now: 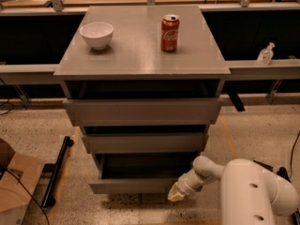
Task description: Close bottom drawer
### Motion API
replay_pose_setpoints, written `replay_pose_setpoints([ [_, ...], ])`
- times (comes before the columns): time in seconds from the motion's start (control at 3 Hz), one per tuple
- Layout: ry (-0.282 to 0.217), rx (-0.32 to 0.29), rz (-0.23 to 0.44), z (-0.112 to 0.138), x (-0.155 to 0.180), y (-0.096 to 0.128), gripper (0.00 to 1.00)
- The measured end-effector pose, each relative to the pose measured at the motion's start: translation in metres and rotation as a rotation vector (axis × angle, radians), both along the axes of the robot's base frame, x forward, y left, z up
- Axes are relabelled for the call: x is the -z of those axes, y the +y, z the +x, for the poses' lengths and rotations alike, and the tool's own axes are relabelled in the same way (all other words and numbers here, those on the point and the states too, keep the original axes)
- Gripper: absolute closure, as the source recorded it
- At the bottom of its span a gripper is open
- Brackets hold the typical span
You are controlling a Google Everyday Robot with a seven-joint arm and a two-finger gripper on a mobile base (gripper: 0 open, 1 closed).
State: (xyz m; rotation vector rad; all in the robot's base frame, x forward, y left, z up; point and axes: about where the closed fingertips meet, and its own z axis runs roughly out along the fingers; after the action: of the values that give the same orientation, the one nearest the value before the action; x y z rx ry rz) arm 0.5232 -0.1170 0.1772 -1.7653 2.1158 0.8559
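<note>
The bottom drawer (133, 185) is the narrowest of three grey drawers in the cabinet and stands partly pulled out, its dark box interior showing above the flat front panel. My gripper (176, 194) is low at the right end of that front panel, touching or very close to it, at the end of my white arm (248, 191). The medium drawer front (143, 143) and the widest drawer front (143, 110) sit above it.
On the grey cabinet top (140, 55) stand a white bowl (96, 34) and a red soda can (169, 33). A cardboard box (14, 186) and a black bar (56, 172) lie on the floor at left. A clear bottle (265, 54) sits on the right ledge.
</note>
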Motion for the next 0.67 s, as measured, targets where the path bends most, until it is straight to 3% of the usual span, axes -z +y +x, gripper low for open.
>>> replay_pose_setpoints([
  [0.67, -0.395, -0.035, 0.004, 0.064, -0.023, 0.009, 1.0],
])
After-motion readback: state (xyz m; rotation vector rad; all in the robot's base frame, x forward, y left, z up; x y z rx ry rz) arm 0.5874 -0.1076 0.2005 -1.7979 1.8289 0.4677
